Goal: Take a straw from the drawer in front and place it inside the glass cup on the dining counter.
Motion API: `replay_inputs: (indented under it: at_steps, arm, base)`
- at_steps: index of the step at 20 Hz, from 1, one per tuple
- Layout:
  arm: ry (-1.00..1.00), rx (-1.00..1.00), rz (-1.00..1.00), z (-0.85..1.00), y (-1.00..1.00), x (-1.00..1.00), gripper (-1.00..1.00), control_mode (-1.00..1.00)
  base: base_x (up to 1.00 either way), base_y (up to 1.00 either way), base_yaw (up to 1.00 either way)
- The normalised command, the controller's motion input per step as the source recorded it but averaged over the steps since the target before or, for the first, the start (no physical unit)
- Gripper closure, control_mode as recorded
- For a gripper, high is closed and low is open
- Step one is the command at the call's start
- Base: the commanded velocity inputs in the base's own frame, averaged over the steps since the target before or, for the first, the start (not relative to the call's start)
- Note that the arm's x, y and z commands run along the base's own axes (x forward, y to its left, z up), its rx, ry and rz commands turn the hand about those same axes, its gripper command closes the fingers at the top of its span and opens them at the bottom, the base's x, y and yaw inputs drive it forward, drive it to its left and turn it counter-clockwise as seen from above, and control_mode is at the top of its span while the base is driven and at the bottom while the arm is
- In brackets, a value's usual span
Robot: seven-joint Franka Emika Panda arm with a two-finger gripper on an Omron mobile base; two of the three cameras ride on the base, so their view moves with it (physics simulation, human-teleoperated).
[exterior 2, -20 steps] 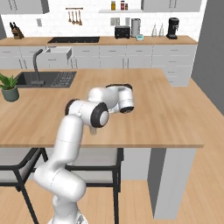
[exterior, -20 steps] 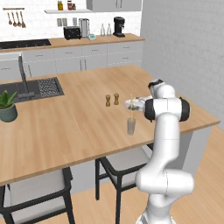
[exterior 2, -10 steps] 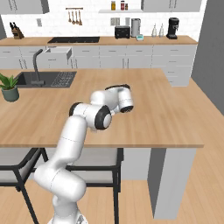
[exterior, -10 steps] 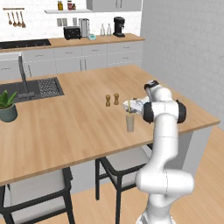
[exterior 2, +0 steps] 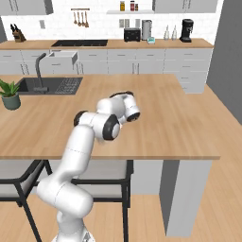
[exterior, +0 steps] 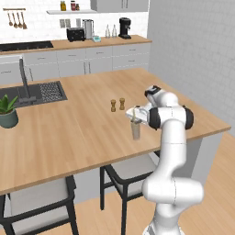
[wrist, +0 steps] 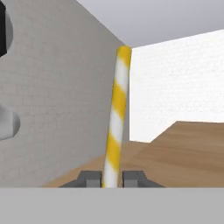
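Note:
On the light-wood dining counter (exterior: 82, 133), near its front right edge, stands the small translucent glass cup (exterior: 136, 131). My gripper (exterior: 136, 113) hovers just above it, shut on the straw (exterior: 133, 115), which hangs upright with its lower end at the cup's mouth. Whether that end is inside the cup I cannot tell. In the hand view the yellow-and-white striped straw (wrist: 117, 118) rises between my gripper (wrist: 111, 178) finger tips. The drawer (exterior 2: 63, 58) stands pulled out of the far cabinets. My own arm hides the cup in the right base view.
Two small brown shakers (exterior: 117, 104) stand just behind the cup. The sink (exterior: 43, 93) with its faucet and a potted plant (exterior: 8, 111) lie at the counter's left. Stools (exterior: 126, 172) stand under the near edge. The counter's right end (exterior 2: 208, 153) is close by.
The hand has shifted slightly left and settled over the cup, with the straw still in its grip. The cup has shifted slightly left; the shakers have stayed put.

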Motion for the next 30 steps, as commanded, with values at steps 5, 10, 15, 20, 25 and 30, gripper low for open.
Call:
replay_inputs:
  at_steps: [5, 10, 15, 20, 25, 30]
  arm:
    - [0.0, 0.0, 0.03, -0.46, 0.4, -0.04, 1.0, -1.0]
    - [-0.01, 0.04, 0.01, -0.25, -0.07, -0.19, 1.0, -1.0]
    - [-0.1, 0.02, 0.0, -0.37, -0.28, -0.14, 1.0, -1.0]
    - [-0.13, 0.0, 0.0, -0.26, -0.02, -0.01, 1.0, -1.0]
    - [-0.15, 0.0, 0.0, -0.02, 0.0, 0.0, -1.0, -1.0]
    - [-0.17, 0.0, 0.0, 0.0, 0.0, 0.0, -1.0, -1.0]
  base:
    - [0.0, 0.0, 0.0]
    - [0.0, 0.0, 0.0]
    - [0.0, 0.0, 0.0]
    - [0.0, 0.0, 0.0]
    - [0.0, 0.0, 0.0]
    - [0.0, 0.0, 0.0]
